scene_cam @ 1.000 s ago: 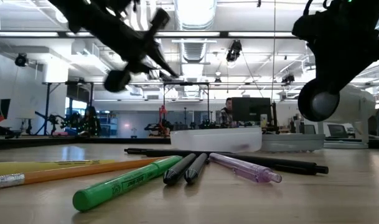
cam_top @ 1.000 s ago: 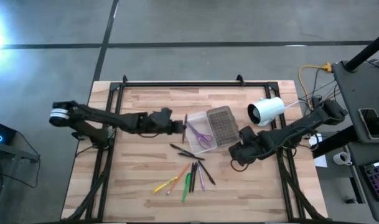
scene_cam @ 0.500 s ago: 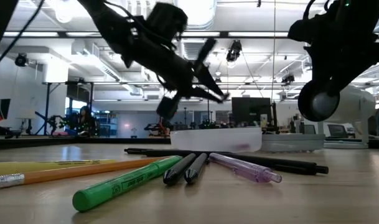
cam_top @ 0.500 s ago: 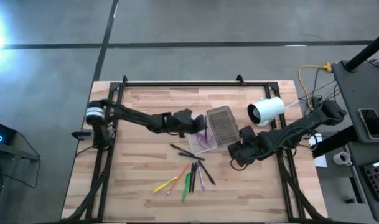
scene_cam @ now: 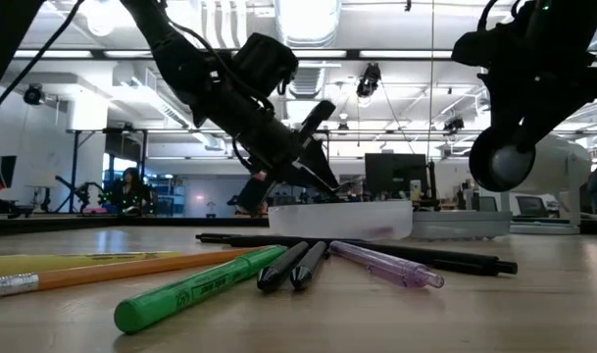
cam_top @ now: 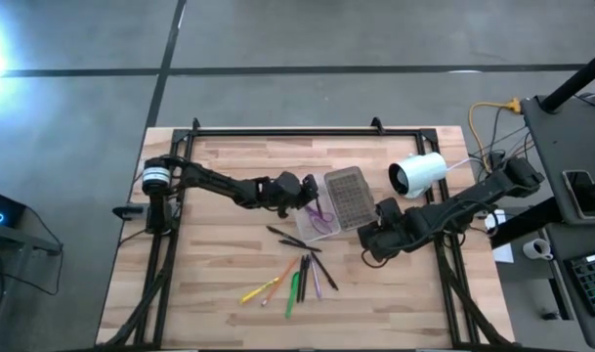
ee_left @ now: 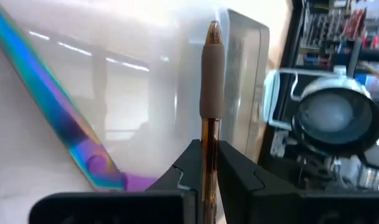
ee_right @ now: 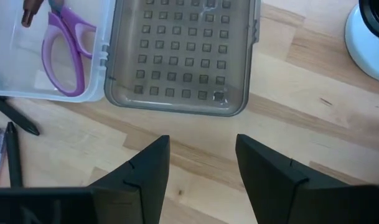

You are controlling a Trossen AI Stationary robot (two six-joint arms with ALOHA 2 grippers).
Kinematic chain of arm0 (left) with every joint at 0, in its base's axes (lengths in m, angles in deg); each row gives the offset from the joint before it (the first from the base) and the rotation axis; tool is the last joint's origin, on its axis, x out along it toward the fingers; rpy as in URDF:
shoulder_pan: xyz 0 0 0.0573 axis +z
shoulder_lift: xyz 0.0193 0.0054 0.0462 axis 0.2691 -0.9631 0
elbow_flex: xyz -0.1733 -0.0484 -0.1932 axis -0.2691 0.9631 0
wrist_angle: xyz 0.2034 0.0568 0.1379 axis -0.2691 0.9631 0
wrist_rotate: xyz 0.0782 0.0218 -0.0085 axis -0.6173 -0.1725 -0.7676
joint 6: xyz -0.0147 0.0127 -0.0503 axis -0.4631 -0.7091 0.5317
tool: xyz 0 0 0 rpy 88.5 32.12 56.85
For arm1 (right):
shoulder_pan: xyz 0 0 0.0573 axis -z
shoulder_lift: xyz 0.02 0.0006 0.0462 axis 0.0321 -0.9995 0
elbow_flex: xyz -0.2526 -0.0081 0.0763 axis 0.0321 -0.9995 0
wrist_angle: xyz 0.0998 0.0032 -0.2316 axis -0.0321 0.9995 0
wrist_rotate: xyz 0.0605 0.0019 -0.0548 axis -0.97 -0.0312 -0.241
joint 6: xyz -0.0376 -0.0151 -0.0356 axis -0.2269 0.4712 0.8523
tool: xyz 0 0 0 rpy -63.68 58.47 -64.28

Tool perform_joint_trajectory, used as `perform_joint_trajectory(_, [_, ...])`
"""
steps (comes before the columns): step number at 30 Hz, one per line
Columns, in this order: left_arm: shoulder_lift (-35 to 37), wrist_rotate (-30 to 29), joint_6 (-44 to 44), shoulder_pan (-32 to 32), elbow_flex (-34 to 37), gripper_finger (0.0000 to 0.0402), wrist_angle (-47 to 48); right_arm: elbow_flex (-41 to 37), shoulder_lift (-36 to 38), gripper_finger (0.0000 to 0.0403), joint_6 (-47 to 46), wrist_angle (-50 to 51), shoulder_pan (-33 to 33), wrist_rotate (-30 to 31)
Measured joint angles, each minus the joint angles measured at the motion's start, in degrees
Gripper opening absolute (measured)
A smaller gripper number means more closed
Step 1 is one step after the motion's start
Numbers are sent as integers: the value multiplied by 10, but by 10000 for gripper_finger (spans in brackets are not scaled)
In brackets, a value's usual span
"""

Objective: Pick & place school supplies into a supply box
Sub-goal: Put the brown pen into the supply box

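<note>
The supply box stands open: its clear tray (cam_top: pixel 315 217) holds the purple-handled scissors (ee_right: pixel 63 51), and its grey textured lid (cam_top: pixel 347 196) lies flat beside it. My left gripper (cam_top: pixel 308 192) hovers over the tray's far-left part, shut on a dark red pen (ee_left: pixel 212 81) whose tip points down toward the tray. My right gripper (ee_right: pixel 201 171) is open and hovers above bare wood just near the lid. Several pens and pencils (cam_top: pixel 295 274) lie loose on the table nearer to me. My left gripper pinches the dark red pen's clear barrel (ee_left: pixel 208 158), behind its rubber grip, between both fingers. The pen runs along the fingers and sticks out past them. It is lifted clear and slants down toward the tray (scene_cam: pixel 342 218), as the low view shows.
A white cylindrical camera (cam_top: pixel 417 174) stands right of the lid, near my right arm. A green marker (scene_cam: pixel 195 289), yellow pencils (scene_cam: pixel 73 270), black pens (scene_cam: pixel 298 265) and a clear purple pen (scene_cam: pixel 386 265) lie near the near edge. Black rails frame the table.
My left gripper, holding the pen, has swung from the table's left toward the box and come down over the tray. It has tipped so that the pen's tip points down into the tray. My right arm has kept still.
</note>
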State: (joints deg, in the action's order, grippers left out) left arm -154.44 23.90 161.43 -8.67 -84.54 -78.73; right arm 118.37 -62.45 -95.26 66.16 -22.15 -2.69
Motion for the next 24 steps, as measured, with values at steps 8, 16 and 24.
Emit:
perform_joint_trajectory(8, [0,-19,-4,13,0,41,5,0,0,176,3,-5,0,11])
perform_joint_trajectory(16, [4,-15,-3,9,-1,98,1,0,0,176,3,-5,0,13])
perform_joint_trajectory(24, [28,28,-69,8,-1,113,0,0,0,176,3,-6,0,13])
